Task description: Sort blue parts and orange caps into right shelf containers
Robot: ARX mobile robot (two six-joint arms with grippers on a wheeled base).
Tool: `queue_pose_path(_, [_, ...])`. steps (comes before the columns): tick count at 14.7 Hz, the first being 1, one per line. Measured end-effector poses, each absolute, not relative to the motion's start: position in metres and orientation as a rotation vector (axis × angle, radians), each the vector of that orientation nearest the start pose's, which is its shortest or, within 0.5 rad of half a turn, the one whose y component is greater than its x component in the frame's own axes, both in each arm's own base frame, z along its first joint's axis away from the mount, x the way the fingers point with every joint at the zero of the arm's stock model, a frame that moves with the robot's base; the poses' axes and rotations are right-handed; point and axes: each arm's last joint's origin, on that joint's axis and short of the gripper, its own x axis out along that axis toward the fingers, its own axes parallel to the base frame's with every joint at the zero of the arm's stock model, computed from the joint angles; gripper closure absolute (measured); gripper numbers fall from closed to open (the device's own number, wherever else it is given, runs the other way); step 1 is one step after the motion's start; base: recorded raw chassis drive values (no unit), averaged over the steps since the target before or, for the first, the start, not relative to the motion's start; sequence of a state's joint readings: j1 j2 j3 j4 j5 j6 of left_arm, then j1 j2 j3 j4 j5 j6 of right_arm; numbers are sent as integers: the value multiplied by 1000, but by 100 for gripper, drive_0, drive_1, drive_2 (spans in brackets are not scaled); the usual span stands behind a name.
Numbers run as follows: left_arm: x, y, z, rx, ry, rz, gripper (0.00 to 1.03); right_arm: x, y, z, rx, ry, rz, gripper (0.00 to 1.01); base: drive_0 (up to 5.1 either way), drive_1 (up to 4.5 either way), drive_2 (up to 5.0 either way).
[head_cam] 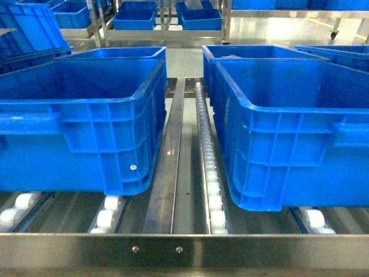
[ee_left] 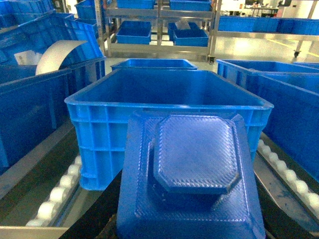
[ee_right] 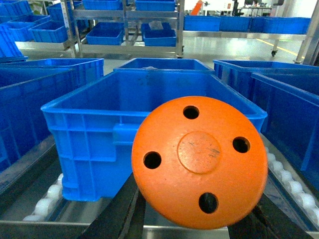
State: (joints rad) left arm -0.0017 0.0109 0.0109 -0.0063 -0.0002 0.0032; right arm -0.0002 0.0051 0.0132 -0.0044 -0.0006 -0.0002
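Observation:
A square blue part [ee_left: 192,174] with a raised octagonal centre fills the lower left wrist view. My left gripper [ee_left: 187,224] is shut on it, and dark fingers show on both sides of it. A round orange cap [ee_right: 199,162] with several holes is held in my right gripper [ee_right: 199,225], whose black fingers [ee_right: 119,214] flank it. An open blue crate [ee_left: 164,105] stands just beyond the blue part, and another crate [ee_right: 94,110] stands beyond the cap. The head view shows two deep crates, one left [head_cam: 81,115] and one right [head_cam: 288,127], but neither gripper.
The crates sit on a steel roller shelf [head_cam: 184,251] with white rollers [head_cam: 212,190] between them. More blue crates [head_cam: 242,55] stand behind and to both sides. Metal racks [ee_right: 129,30] with further crates line the far floor.

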Motion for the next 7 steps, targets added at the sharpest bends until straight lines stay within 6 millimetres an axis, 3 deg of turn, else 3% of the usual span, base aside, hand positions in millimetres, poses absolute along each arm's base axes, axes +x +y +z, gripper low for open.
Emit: queue_pose_path(7, [98,0,166,3,7,-1,60,97,0,167,0,-2,0,62,-506,235,235])
